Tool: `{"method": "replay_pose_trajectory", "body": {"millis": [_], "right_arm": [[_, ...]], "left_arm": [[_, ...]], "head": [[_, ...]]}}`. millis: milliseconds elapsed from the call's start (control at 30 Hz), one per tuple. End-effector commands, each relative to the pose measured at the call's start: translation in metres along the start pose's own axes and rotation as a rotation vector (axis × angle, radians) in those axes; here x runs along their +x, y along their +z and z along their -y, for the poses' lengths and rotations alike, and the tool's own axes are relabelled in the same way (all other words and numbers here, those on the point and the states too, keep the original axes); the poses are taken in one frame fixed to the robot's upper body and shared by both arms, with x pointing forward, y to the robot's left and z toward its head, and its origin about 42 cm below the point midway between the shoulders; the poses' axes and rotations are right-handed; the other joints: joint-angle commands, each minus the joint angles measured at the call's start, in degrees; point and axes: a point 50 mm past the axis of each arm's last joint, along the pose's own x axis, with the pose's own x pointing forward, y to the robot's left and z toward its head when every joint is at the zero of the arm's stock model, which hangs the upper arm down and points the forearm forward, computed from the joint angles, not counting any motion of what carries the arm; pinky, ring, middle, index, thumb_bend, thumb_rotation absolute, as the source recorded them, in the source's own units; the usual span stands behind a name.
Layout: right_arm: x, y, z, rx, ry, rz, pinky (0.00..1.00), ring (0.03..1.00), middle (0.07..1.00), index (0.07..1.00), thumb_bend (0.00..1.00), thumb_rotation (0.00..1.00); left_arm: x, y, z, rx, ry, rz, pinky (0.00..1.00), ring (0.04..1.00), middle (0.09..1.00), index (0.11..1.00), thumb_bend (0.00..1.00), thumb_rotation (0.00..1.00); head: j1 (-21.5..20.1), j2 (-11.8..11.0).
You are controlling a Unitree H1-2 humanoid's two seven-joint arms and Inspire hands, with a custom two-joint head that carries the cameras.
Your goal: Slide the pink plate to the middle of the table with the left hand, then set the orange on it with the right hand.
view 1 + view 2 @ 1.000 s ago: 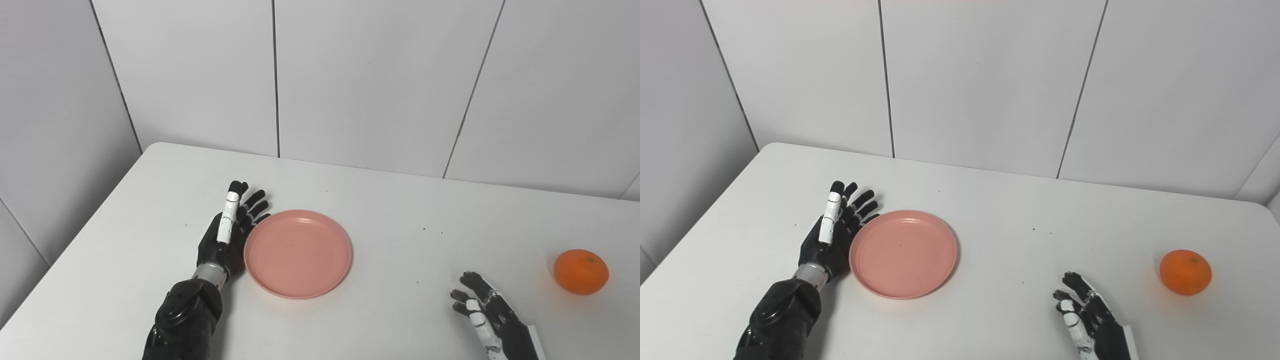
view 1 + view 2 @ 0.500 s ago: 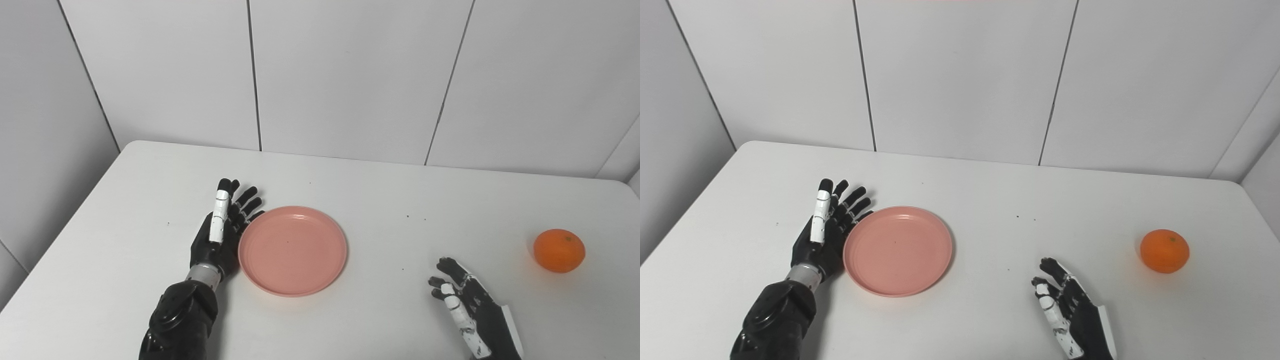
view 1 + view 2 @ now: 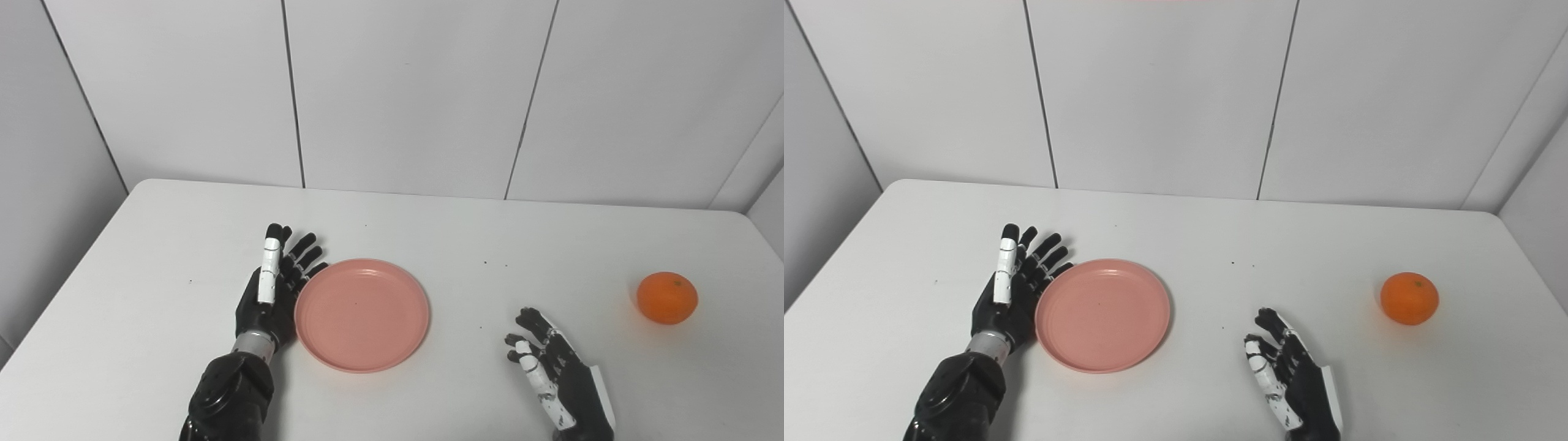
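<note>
While the left hand is standing edge-on against the left rim of the pink plate, fingers straight and spread and gripping nothing, the plate is sitting flat just left of the frame's centre and looking light, rigid and smooth enough to glide if pushed low at that rim. The right hand is waiting at lower right, fingers loosely apart and empty, well apart from the orange lying at the right edge; being round, firm and prone to rolling, it is probably wanting a wrap-around grasp. The white table is lying bare and matte, with grey panelled walls closing in behind.
</note>
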Motion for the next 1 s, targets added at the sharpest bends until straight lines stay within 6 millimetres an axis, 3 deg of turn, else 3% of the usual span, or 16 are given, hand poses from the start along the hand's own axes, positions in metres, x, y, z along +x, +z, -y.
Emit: {"method": "replay_pose_trajectory", "body": {"millis": [0,500,967], "right_arm": [[-0.004,-0.002,-0.017,0.029,0.039,-0.048,0.69,0.753,0.841,0.827,0.64,0.6],[-0.001,0.001,-0.029,0.026,0.035,-0.056,0.7,0.76,0.833,0.811,0.62,0.58],[0.007,0.002,-0.049,0.045,0.025,-0.046,0.7,0.749,0.821,0.8,0.63,0.57]], "left_arm": [[-0.002,-0.004,0.006,-0.003,-0.003,-0.02,0.81,0.883,0.871,0.982,0.83,0.81],[-0.003,-0.014,0.026,-0.037,-0.053,-0.048,0.81,0.884,0.884,0.984,0.84,0.8],[-0.003,-0.013,0.026,-0.084,-0.052,-0.059,0.85,0.882,0.88,0.989,0.83,0.8]], "head": [[-0.24,-0.02],[-2.63,0.27],[-7.92,1.31]]}}
